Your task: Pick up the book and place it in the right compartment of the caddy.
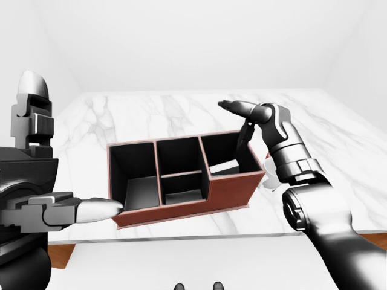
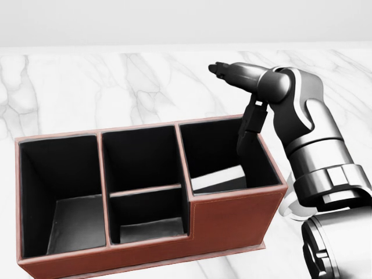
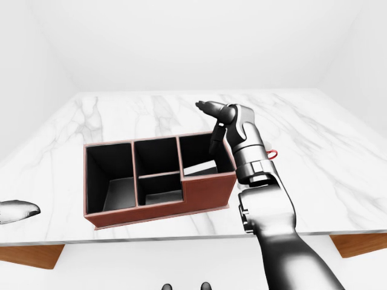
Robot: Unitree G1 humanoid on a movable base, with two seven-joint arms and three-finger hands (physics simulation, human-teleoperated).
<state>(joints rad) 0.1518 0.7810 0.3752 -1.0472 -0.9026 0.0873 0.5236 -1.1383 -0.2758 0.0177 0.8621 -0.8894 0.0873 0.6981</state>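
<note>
Head cam close above caddy (image 2: 226,224); eye cams wider, same tabletop (image 1: 181,109).

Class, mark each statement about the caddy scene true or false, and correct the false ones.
1. The caddy is reddish-brown outside and dark inside. True.
2. The right hand is above the caddy's left compartment. False: it is over the right compartment.
3. A pale flat object lies in the right compartment. True.
4. The caddy stands on a wooden floor. False: it stands on a white marble table.
5. The middle section is split by a divider. True.
</note>
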